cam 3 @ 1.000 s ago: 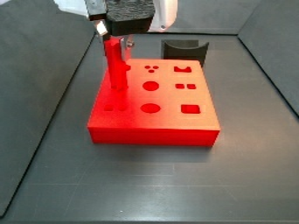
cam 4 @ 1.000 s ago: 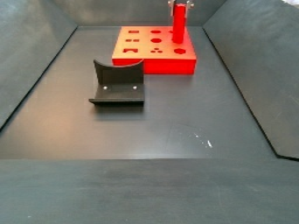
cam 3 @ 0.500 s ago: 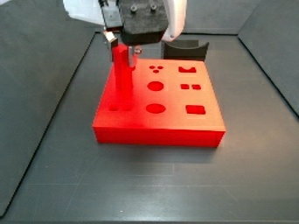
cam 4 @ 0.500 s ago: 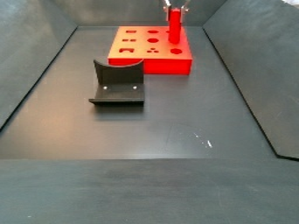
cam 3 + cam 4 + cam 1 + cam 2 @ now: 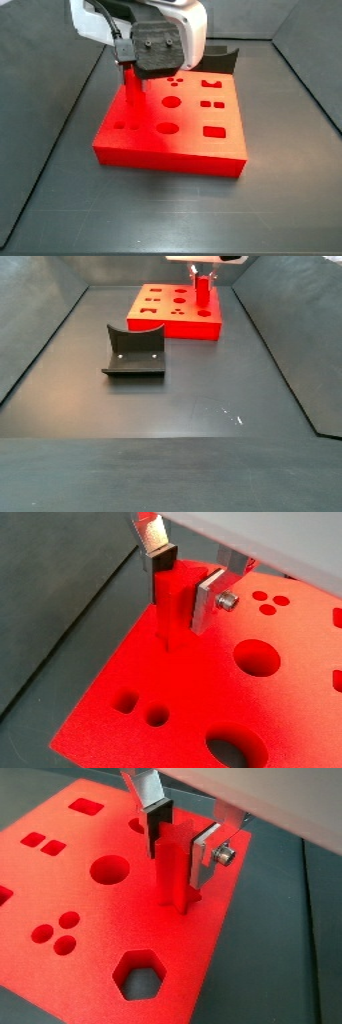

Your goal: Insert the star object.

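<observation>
Peg clamped upright, tip right down at the block

The gripper [image 5: 178, 584] is closed on the star object [image 5: 166, 610], fingers [image 5: 205, 853] pinching its upper end, its lower end at the red block [image 5: 174, 135] near one edge; looks stiff, light, smooth plastic, so a high grip on the ridged flanks suits; the fixture [image 5: 134, 353] stands well apart
</observation>
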